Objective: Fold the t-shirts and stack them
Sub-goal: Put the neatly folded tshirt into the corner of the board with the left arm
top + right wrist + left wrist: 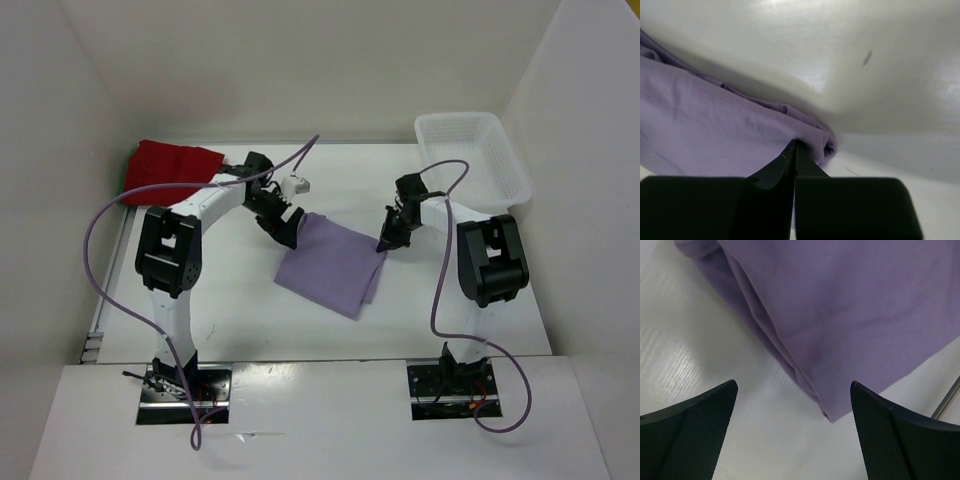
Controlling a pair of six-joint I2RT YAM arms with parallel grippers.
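A lavender t-shirt lies folded into a rough square in the middle of the table. My left gripper hovers open over its far left corner. In the left wrist view the shirt's folded corner lies between the wide-apart fingers, touching neither. My right gripper is at the shirt's right corner. Seen from the right wrist, its tips are pressed together into the bunched edge of the cloth. A dark red t-shirt lies folded at the far left corner of the table.
A white lattice basket stands at the far right, behind the right arm. White walls close in the table on three sides. Purple cables loop from both arms over the near part of the table.
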